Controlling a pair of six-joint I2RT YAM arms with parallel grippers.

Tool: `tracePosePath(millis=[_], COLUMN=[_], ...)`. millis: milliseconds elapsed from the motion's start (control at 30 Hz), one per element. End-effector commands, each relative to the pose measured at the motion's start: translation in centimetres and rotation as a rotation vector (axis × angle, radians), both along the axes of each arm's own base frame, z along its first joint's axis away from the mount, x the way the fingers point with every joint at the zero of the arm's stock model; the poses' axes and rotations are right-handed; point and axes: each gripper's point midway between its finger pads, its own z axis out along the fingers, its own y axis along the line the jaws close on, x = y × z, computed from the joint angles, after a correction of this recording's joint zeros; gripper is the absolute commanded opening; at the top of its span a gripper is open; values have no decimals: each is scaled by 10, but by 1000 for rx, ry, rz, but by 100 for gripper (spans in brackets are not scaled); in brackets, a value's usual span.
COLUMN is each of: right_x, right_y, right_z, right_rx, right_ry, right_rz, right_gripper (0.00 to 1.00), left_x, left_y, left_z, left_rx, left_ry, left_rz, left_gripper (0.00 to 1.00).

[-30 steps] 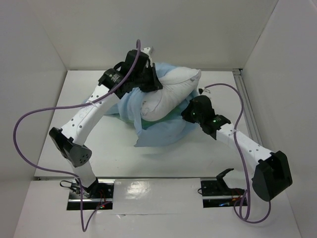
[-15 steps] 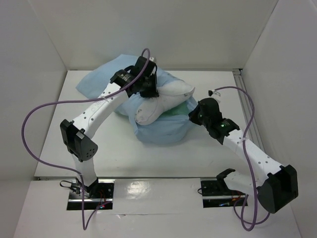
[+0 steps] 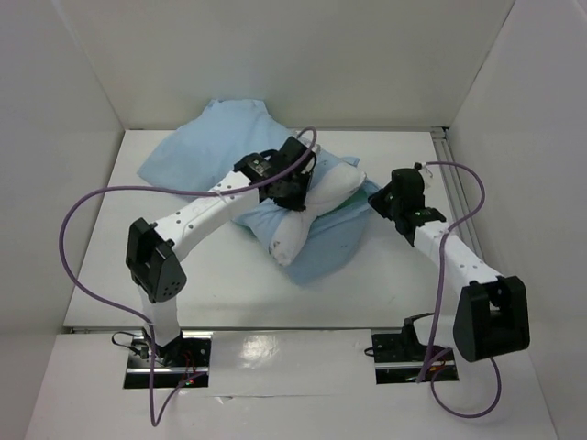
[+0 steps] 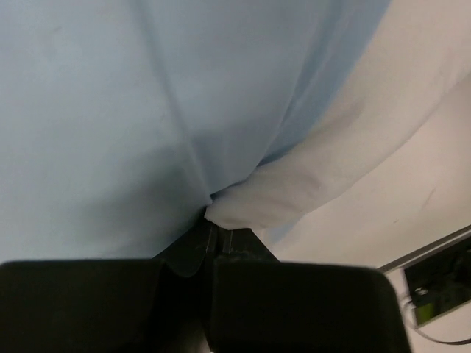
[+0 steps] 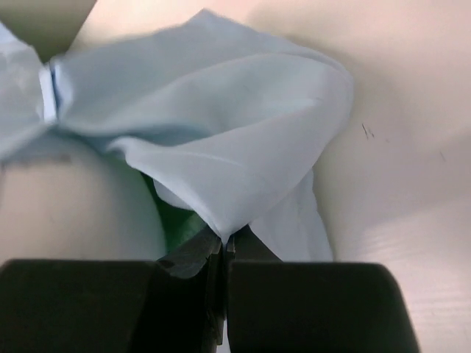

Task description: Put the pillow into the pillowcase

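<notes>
– Left gripper [image 4: 213, 224] is pinching shut on a fold of the pillow [image 3: 323, 194], with blue cloth bunching against it.
– And the other?
– Right gripper [image 5: 224, 239] is clamping an edge of the pillowcase [image 3: 209, 151], jaws fully closed on it.
– How much is going in?
– Hardly any, I'm judging. Most of the pillow is lying bare on top of the pillowcase, which is spreading out behind and underneath. I'm reading this as the stuffing step, early on.
– Next?
– I'm thinking the right should be lifting its edge to open the mouth while the left is driving the pillow inward. A green patch [image 5: 174, 220] is showing inside the opening; I can't tell what it is.
</notes>
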Motion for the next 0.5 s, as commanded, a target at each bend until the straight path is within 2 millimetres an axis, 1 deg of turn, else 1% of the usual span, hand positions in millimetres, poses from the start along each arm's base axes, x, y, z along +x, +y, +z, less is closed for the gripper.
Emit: tracePosePath(millis=[0, 33, 67, 100, 133, 167, 200, 233, 267, 300, 333, 367, 400, 433, 467], right_x=[51, 54, 59, 61, 58, 58, 57, 52, 50, 48, 45, 40, 39, 34, 28], right_y=[-26, -28, -29, -32, -24, -20, -17, -15, -12, -9, -7, -4, 1, 5, 10], right_z=[77, 80, 93, 99, 117, 130, 144, 153, 166, 180, 194, 203, 218, 231, 235], right_rx=[52, 61, 67, 65, 87, 96, 92, 95, 102, 106, 110, 118, 123, 127, 147], right_ry=[-247, -256, -299, -324, -369, -406, -443, -466, -499, -547, -586, -614, -658, -692, -699], right_rz=[-63, -57, -39, -19, 27, 49, 75, 85, 106, 122, 139, 174, 202, 231, 259], right_gripper=[0, 0, 0, 0, 0, 0, 0, 0, 0, 0, 0, 0, 0, 0, 0], left_x=[-28, -33, -36, -40, -39, -40, -42, -38, -37, -36, -39, -37, -34, -32, -29], left_y=[39, 38, 43, 42, 41, 39, 33, 30, 22, 18, 16, 14, 10, 8, 5], left_z=[-29, -34, -38, -42, -50, -53, -56, -68, -70, -77, -85, -93, -108, -113, -117], left_rx=[242, 251, 274, 283, 301, 303, 307, 330, 330, 339, 368, 384, 400, 406, 408], left_ry=[49, 58, 72, 79, 91, 107, 111, 131, 128, 140, 155, 165, 190, 197, 199], left_rz=[-53, -64, -61, -72, -83, -89, -122, -133, -145, -169, -199, -212, -226, -227, -227], left_gripper=[0, 0, 0, 0, 0, 0, 0, 0, 0, 0, 0, 0, 0, 0, 0])
